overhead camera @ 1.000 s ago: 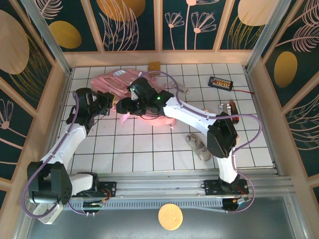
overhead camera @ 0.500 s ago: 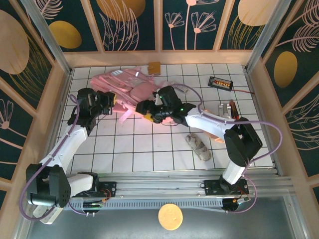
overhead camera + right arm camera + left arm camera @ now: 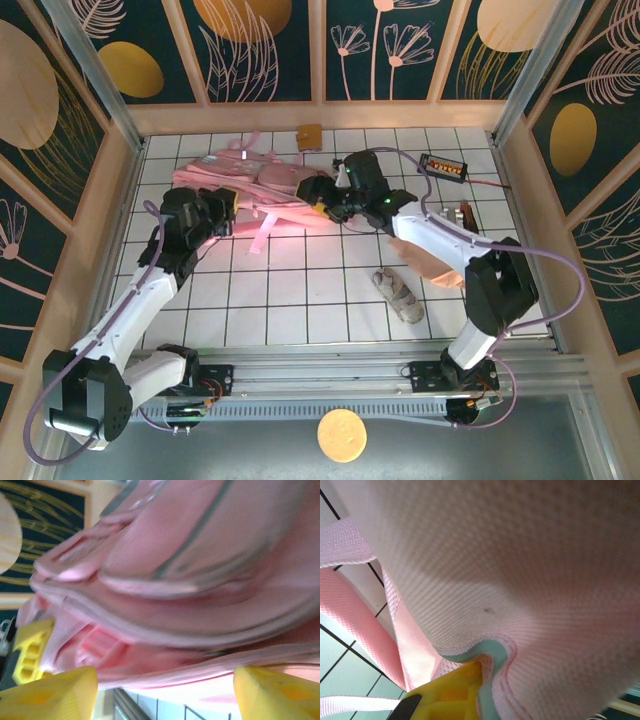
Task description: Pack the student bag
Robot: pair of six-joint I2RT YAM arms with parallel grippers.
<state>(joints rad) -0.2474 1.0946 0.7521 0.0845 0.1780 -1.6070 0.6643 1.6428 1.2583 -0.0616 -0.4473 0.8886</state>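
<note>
Pink and soft, with fabric front pockets, the large student bag [image 3: 262,182] is held up off the white gridded table [image 3: 300,300] by the left claw, stretched between the two claws. The left claw [image 3: 222,206] is standing fully closed, pinching the bag's mesh fabric at its near-left edge. The right claw [image 3: 322,203] is moving, wide open, at the bag's opposite end, gripping nothing, with the pocketed face just ahead of its fingers.

Packing appears to be at an early stage: the bag is being held and positioned, and loose items are lying outside it. A small beige fabric pouch [image 3: 400,296] is resting well to the near side of the right claw. A black box with orange marks [image 3: 443,165] is sitting well to that claw's right, and a small brown square [image 3: 309,135] is lying just beyond it, by the far wall. Whether anything is inside the bag cannot be told.

Overhead, the layout and loose items are reading clearly, while the grips are too small to judge. The left wrist view is supplying the contact: the stitched hem is folding against a yellow finger [image 3: 447,695]. The right wrist view is supplying the gap: two yellow fingers [image 3: 50,695] are standing well apart, and a pink strap [image 3: 165,676] is crossing between them, apparently untouched.
</note>
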